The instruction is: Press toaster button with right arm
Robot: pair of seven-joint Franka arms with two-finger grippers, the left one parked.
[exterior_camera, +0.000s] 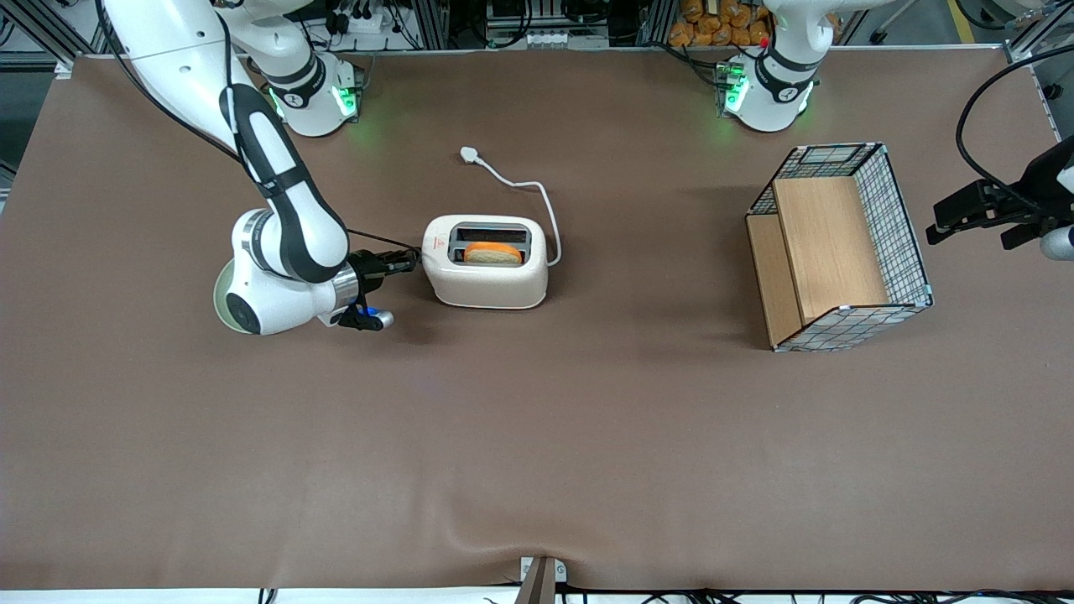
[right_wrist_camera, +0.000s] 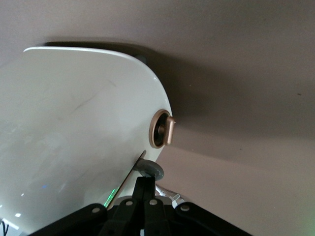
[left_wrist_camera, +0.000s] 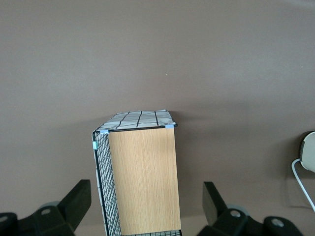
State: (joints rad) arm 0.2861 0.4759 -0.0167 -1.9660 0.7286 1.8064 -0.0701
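Pressing here looks like a straight, gentle push: the right arm (exterior_camera: 281, 252) has its gripper (exterior_camera: 409, 262), fingers pressed together, right at the short end of the toaster (exterior_camera: 487, 273), tip on the toaster button (right_wrist_camera: 150, 169). A bread slice (exterior_camera: 493, 253) sits in one slot; the wire basket (exterior_camera: 902, 218) holds only a wooden shelf (exterior_camera: 826, 247).

Tool (exterior_camera: 411, 262) at toaster (exterior_camera: 487, 285) end — touching

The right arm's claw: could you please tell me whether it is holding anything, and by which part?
Nothing is held. The claw, shut, is at the short end of the toaster, its tips at the toaster button.
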